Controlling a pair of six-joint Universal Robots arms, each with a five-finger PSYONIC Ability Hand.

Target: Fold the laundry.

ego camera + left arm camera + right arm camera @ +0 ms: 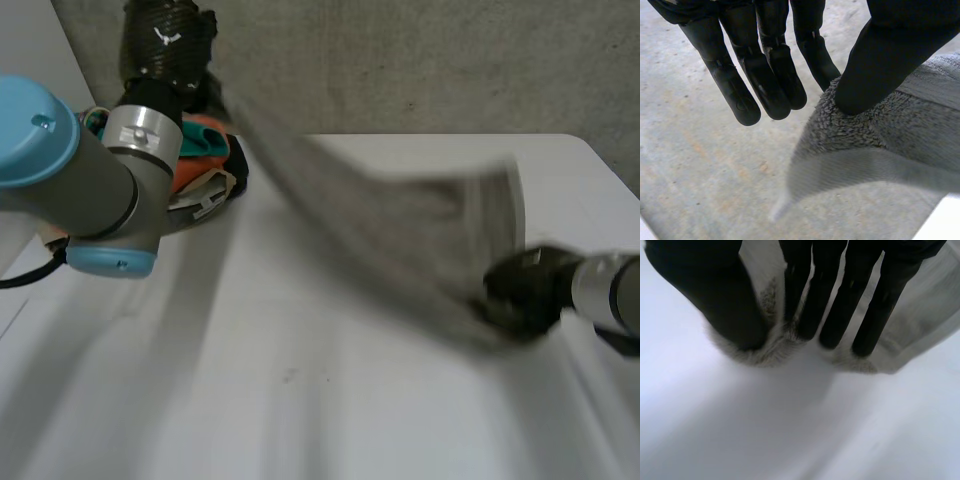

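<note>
A grey towel (400,230) hangs stretched in the air between my two hands, above the white table (300,400). My left hand (170,40) is raised at the back left. In the left wrist view, the thumb of this hand (765,75) presses a fluffy edge of the towel (900,130) against a finger. My right hand (520,290) is low at the right, close to the table. In its wrist view, the right hand (855,300) has its thumb and straight fingers pinching the towel's edge (770,347) just over the tabletop.
A heap of orange and teal items (205,145) lies at the table's back left, behind my left arm (80,170). Grey concrete floor (420,60) lies beyond the table's far edge. The table's right edge runs near my right hand.
</note>
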